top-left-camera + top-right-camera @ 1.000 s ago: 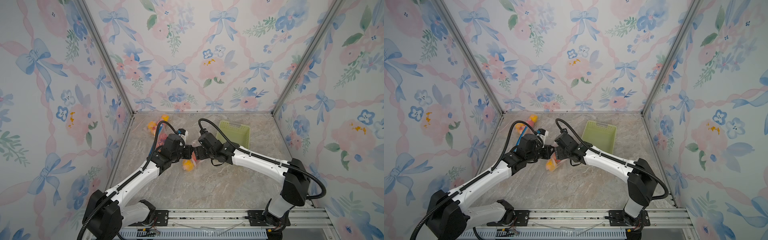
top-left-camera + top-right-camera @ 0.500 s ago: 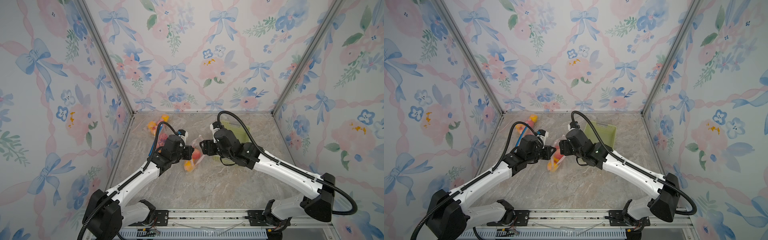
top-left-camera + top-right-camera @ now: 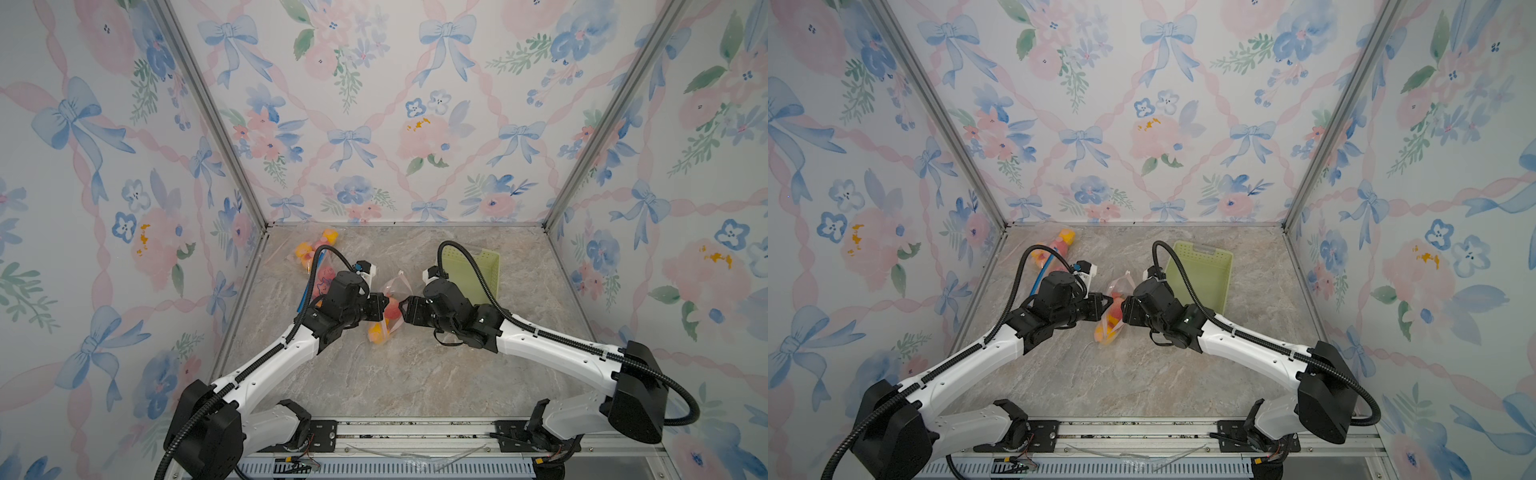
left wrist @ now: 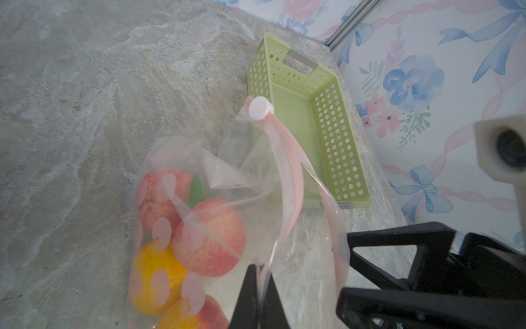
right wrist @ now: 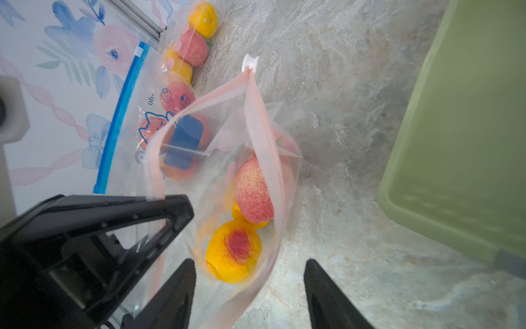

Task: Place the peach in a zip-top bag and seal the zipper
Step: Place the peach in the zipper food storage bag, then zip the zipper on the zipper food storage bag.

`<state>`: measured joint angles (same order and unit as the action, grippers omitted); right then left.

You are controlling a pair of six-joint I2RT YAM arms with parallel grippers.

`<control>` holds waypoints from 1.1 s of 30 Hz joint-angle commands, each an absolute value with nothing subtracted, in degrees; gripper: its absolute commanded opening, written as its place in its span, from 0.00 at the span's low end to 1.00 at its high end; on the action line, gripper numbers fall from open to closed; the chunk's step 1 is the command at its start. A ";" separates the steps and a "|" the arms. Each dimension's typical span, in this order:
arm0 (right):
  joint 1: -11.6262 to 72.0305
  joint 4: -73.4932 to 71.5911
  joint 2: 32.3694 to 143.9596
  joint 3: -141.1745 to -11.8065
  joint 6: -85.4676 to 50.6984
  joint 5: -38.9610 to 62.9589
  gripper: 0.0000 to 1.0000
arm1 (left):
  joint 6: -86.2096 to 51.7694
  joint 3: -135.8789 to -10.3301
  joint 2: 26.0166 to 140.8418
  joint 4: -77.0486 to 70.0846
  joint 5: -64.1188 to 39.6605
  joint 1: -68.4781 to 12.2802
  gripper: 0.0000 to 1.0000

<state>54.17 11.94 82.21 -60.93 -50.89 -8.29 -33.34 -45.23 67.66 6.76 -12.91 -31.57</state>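
Left gripper (image 4: pixel 259 275) clamps tight on one lip of the zip-top bag (image 4: pixel 287 159), with the peach (image 4: pixel 209 236) inside and the bag sagging onto the table (image 4: pixel 85 85). Right gripper (image 5: pixel 249 263) gapes around the other lip, gripping nothing: best to bite the zipper strip, not loose film. The zipper's long line runs away toward the back wall (image 3: pixel 374 124), slider (image 4: pixel 260 108) at the far end.

free: table front (image 3: pixel 1121 374) | blocked: basket (image 3: pixel 1208 274) far right (filled bags (image 3: pixel 303 252) far left)
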 commanded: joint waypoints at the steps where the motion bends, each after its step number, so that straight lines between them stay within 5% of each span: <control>1: 55.02 7.44 84.31 -61.37 -53.14 -5.83 0.58 | -34.79 -44.10 66.01 4.84 -14.63 -31.99 0.03; 5: 55.39 7.62 86.03 -62.42 -53.00 -5.19 0.35 | -35.64 -43.51 65.83 3.70 -14.94 -31.99 0.03; 8: 55.85 10.08 86.48 -64.47 -51.28 -5.82 0.27 | -35.96 -43.49 65.79 3.35 -15.51 -31.99 0.05; 14: 56.00 19.20 86.50 -68.50 -45.88 -7.95 0.04 | -36.31 -43.76 63.91 3.38 -16.59 -31.65 0.44; 17: 55.77 24.93 86.42 -70.66 -41.77 -8.04 0.00 | -35.15 -44.28 60.90 4.57 -16.93 -30.56 0.61; 21: 54.79 30.96 85.47 -72.33 -33.99 -5.82 0.00 | -33.26 -44.29 55.42 6.68 -15.25 -28.43 0.70; 27: 50.89 33.33 82.10 -71.07 -22.39 5.13 0.00 | -31.36 -40.03 47.75 7.47 -10.75 -23.25 0.77; 33: 44.11 33.30 78.02 -68.09 -11.70 20.48 0.00 | -27.50 -33.67 47.26 2.00 -16.98 -16.87 0.79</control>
<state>46.30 31.51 80.51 -69.69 -19.68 11.33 -30.87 -36.25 47.00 4.56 -13.65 -18.24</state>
